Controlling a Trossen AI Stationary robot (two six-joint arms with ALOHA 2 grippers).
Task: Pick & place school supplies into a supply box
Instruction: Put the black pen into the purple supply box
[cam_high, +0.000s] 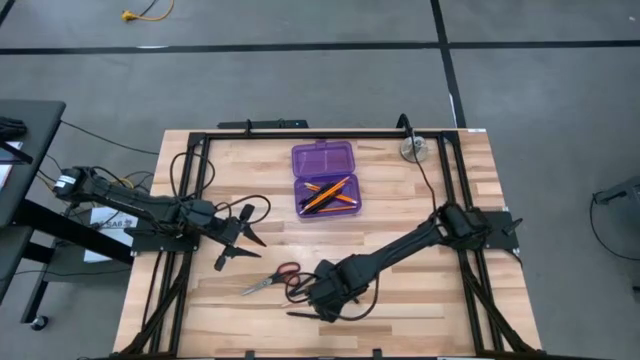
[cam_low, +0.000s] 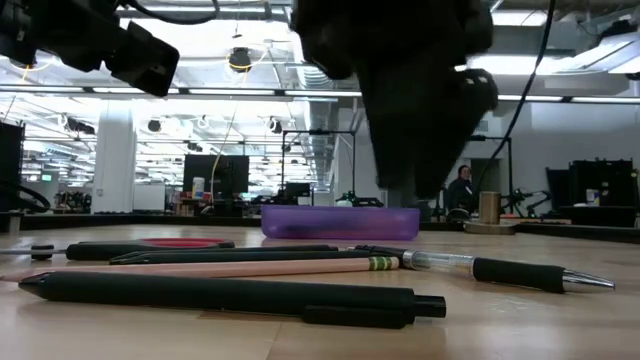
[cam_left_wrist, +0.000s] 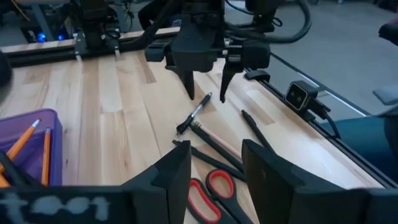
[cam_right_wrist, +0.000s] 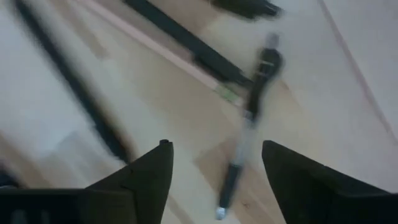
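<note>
The purple supply box (cam_high: 325, 180) lies open on the table's far middle, with orange pencils (cam_high: 330, 194) in its near half. Near the table's near edge lie the red-handled scissors (cam_high: 273, 281), a light pencil (cam_low: 200, 266), a black pen (cam_low: 220, 293) and a clear-barrelled pen (cam_right_wrist: 247, 134). My right gripper (cam_high: 322, 300) hangs open just above these pens, fingers pointing down, the clear-barrelled pen (cam_left_wrist: 196, 115) below its fingertips; it touches nothing. My left gripper (cam_high: 245, 232) is open over the table's left part, left of the box and beyond the scissors (cam_left_wrist: 211, 193).
A round silver disc (cam_high: 415, 150) sits at the far right of the table. Black frame rails (cam_high: 190, 200) run along the left, right and far edges. Bare wood lies between the box and the pens. A person sits in the room far behind the table (cam_low: 462, 190).
</note>
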